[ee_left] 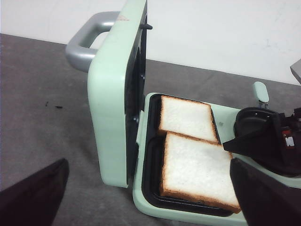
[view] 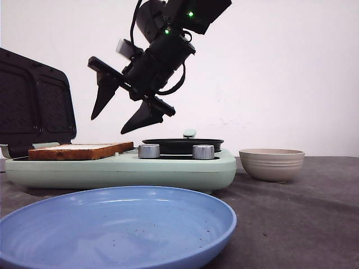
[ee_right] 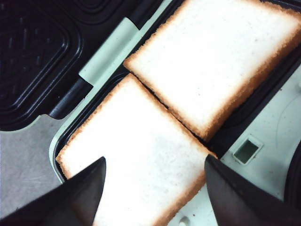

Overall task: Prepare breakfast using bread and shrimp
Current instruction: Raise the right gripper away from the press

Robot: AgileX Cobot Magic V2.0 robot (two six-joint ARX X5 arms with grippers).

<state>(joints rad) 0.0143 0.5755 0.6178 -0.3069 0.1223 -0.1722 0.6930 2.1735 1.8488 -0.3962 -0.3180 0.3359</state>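
Right gripper [view: 120,107] is held wide open, empty, above the bread [ee_right: 141,160]; one slice is seen between its jaws. Left gripper [ee_left: 146,188] is also spread, nothing grasped.

Bright, even light; soft close-range blur

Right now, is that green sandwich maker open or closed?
Open. Its lid stands upright beside the base, and two bread slices lie uncovered on the lower plate.
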